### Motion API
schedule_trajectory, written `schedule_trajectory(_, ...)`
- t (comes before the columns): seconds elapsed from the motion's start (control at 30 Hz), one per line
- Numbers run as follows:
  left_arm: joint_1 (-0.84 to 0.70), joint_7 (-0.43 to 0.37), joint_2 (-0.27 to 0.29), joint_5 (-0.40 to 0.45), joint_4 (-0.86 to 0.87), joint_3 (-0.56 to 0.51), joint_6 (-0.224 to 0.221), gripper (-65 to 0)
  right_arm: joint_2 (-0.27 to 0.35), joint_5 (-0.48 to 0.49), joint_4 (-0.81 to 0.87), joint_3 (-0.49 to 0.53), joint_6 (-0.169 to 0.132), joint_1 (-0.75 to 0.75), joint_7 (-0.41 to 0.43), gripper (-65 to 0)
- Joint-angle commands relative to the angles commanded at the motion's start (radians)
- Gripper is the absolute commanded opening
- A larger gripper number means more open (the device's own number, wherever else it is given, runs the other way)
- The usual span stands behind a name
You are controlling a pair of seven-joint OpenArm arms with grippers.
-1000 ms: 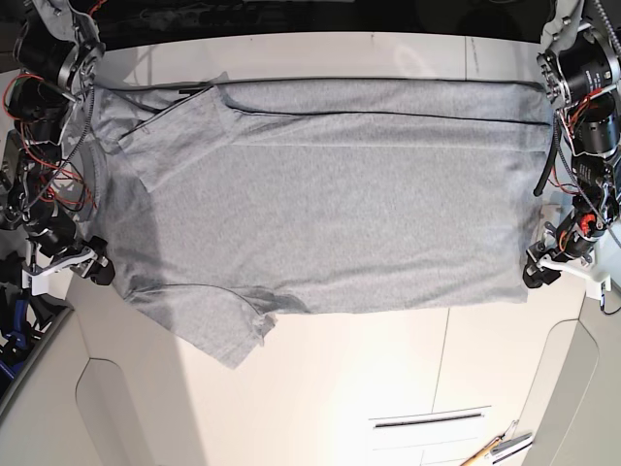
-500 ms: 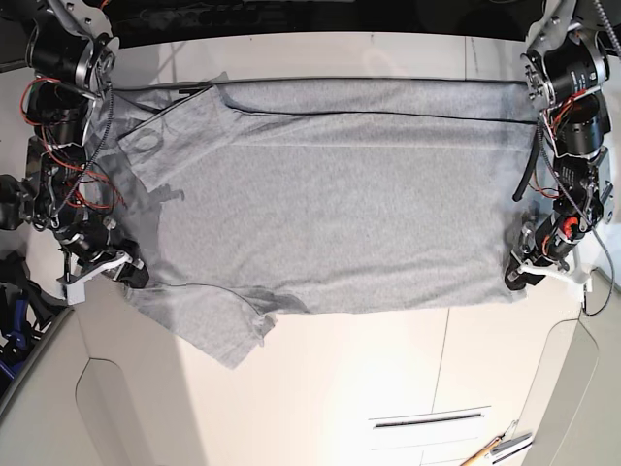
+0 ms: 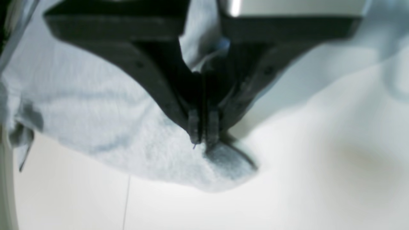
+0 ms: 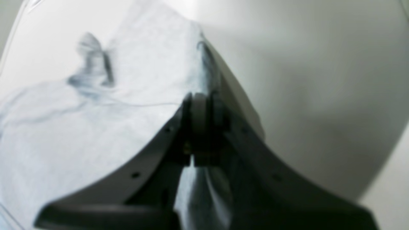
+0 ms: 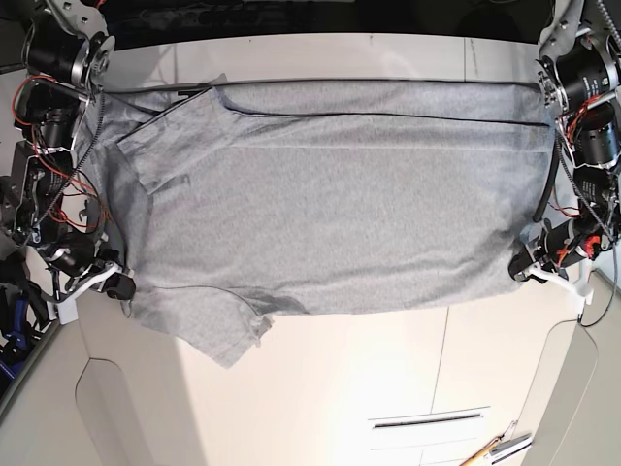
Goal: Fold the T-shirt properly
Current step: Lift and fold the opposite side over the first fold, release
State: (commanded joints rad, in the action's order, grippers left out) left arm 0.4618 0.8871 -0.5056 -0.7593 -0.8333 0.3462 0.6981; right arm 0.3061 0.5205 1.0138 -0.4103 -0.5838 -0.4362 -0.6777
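T-shirt [image 5: 330, 214]: heather grey, plain side up, partly folded on worktop [image 5: 340, 388].
Left end effector [image 3: 203, 134]: clenched on T-shirt hem corner.
Right end effector [image 4: 199, 127]: clenched on T-shirt shoulder edge.
Hidden: wrist views blurred; lettering unseen.

One grey T-shirt [image 5: 330, 209] lies partly folded on one white table [image 5: 388, 369]. Two robot arms stand at its sides, one gripper each: left gripper [image 5: 524, 269] and right gripper [image 5: 114, 284]. Two short sleeves show.
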Motion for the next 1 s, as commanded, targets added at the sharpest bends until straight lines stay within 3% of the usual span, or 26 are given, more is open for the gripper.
schedule_trajectory(0.23,-0.033,0.183,-0.064,-0.197,-0.092,0.000,0.000,-65.0,0.051,0.112,0.066,0.000,-0.005,0.019,-0.090,-65.0)
schedule_trajectory(0.37,-0.115,0.214,-0.095,-0.261,-0.174,0.000,0.000,-65.0,0.082,0.178,0.115,-0.003,-0.014,0.091,-0.098,-65.0)
schedule_trajectory(0.53,-0.220,0.264,-0.113,-0.316,-0.300,0.000,0.000,-65.0,0.099,0.185,0.225,-0.005,-0.015,0.192,-0.105,-65.0)
schedule_trajectory(0.87,-0.390,0.249,-0.126,-0.322,-0.378,0.000,0.000,-65.0,0.098,0.185,0.269,-0.048,-0.014,0.331,-0.100,-65.0)
schedule_trajectory(0.97,-0.400,0.234,-0.123,-0.322,-0.378,0.000,0.000,-65.0,0.097,0.117,0.266,-0.048,0.002,0.351,-0.048,-65.0)
schedule_trajectory(1.0,-0.400,0.223,-0.122,-0.321,-0.378,0.000,0.000,-65.0,0.097,0.090,0.263,-0.048,0.004,0.351,-0.019,-56.7)
